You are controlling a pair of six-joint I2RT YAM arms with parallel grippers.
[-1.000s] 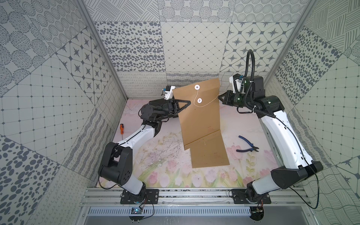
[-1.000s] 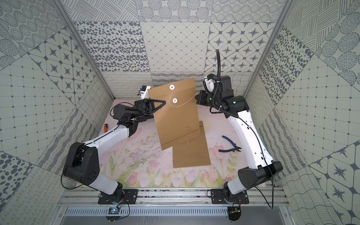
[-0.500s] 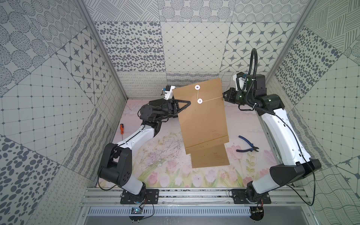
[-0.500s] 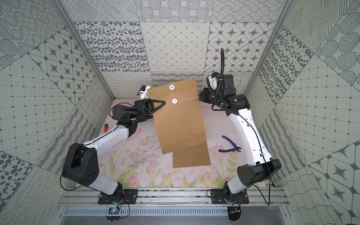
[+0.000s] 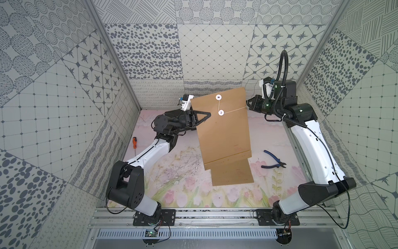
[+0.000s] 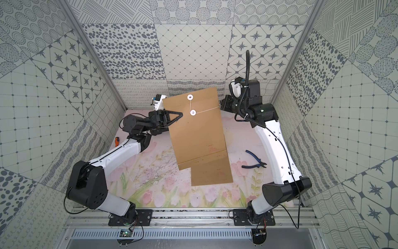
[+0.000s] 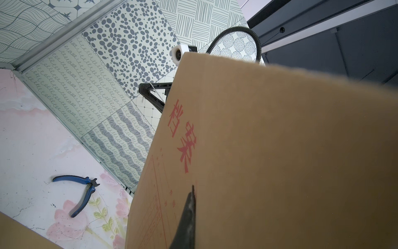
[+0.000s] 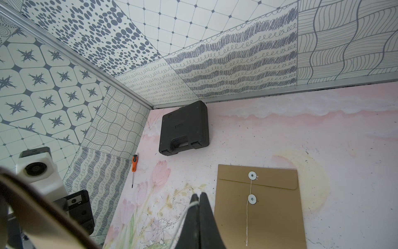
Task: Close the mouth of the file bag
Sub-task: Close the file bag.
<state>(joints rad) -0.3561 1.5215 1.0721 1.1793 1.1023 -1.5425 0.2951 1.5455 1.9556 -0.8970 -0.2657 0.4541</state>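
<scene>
Pose: left arm (image 5: 150, 151) raised, left pincer (image 5: 208, 114) clamped on upright file bag (image 5: 224, 133) edge above desk (image 5: 172, 194) | right arm (image 5: 312, 146) extended, right pincer (image 5: 248, 103) pinching taut string (image 5: 233, 110) | second bag (image 5: 232, 174) underneath half hidden.

Blue-handled pliers (image 5: 273, 161) (image 6: 254, 161) (image 7: 81, 191) flat on right part of floral table mat (image 5: 183, 194), handles spread, black jaws.

Orange-handled screwdriver (image 5: 134, 143) (image 6: 117, 141) (image 8: 134, 163) at mat's left edge, just beside wall, thin shaft pointing toward front.

Black plastic case (image 8: 184, 127), closed, flat in far left corner; seen only in right wrist view.

Second brown envelope (image 8: 269, 215) (image 5: 233, 174) (image 6: 212, 174) flat mid-mat, flap down, two white discs, string trailing loose.

Patterned grey-white wall panels (image 5: 215, 54) on three sides.
</scene>
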